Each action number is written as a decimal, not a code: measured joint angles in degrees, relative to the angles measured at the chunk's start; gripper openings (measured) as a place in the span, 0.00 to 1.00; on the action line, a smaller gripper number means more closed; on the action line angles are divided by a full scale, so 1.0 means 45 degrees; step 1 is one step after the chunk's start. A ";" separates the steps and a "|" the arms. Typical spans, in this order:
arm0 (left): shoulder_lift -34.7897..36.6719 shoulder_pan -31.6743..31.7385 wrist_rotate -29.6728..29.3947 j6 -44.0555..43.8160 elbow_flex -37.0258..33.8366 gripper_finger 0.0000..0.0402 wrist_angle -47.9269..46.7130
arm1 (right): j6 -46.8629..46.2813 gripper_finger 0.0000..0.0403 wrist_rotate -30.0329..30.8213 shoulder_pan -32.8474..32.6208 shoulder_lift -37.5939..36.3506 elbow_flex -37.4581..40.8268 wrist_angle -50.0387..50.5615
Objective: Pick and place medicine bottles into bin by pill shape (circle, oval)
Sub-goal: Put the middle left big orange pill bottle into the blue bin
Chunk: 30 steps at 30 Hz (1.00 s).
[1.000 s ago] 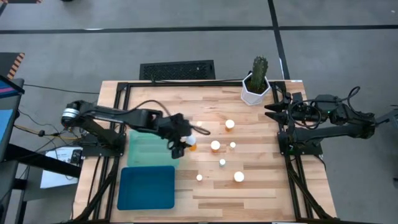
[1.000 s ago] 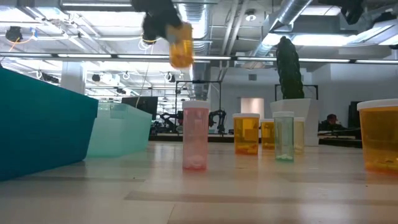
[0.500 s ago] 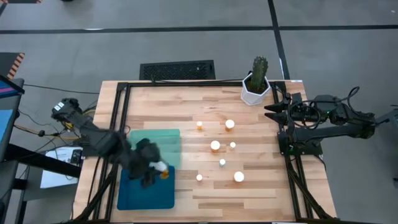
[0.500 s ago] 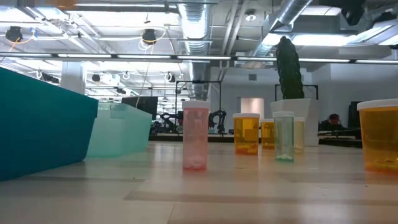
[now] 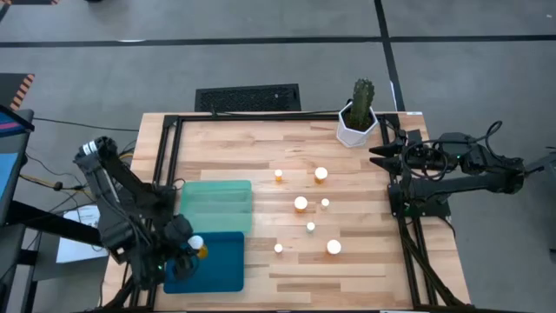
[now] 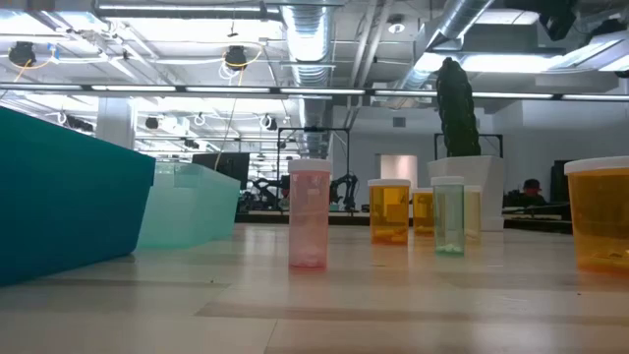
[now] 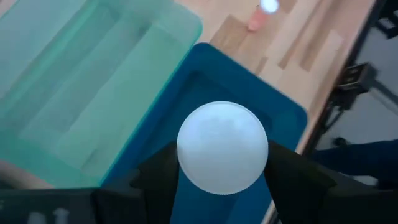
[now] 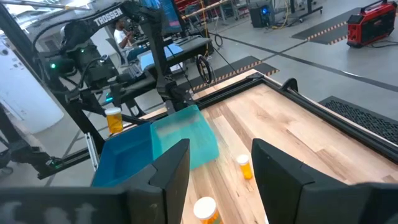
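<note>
Over the dark blue tray (image 5: 217, 261), the left gripper (image 5: 187, 255) is clamped on a bottle (image 5: 197, 247) around its amber body, white cap (image 7: 222, 147) facing the wrist camera. It looks light, stiff and smooth, so a mid-body pinch seems safest. Seven more bottles (image 5: 301, 203) stand on the table (image 5: 365, 261). The right gripper (image 5: 380, 149) waits spread, empty, by the cactus pot (image 5: 357, 127).

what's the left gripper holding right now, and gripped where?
A medicine bottle, white cap up, held by the left gripper over the dark blue tray. The fingers clamp its sides below the cap. The right gripper holds nothing.
</note>
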<state>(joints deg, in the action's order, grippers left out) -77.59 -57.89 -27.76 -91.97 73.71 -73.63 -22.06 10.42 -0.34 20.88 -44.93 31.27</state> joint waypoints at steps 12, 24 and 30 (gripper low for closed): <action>-0.2870 -0.0309 0.0344 0.0502 0.0000 0.51 -0.0337 | -0.0097 0.45 0.0034 0.0019 0.0000 0.0000 -0.0022; -0.4449 -0.0885 0.0428 -0.0551 -0.0037 0.54 -0.0368 | -0.0131 0.45 0.0034 0.0024 0.0000 0.0000 -0.0097; -0.4463 -0.0915 0.0435 -0.0853 -0.0866 0.54 0.0270 | -0.0126 0.44 0.0036 0.0024 0.0001 0.0000 -0.0094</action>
<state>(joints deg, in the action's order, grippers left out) -97.67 -62.01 -25.80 -95.81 69.81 -72.42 -22.63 10.58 -0.23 20.89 -44.93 30.84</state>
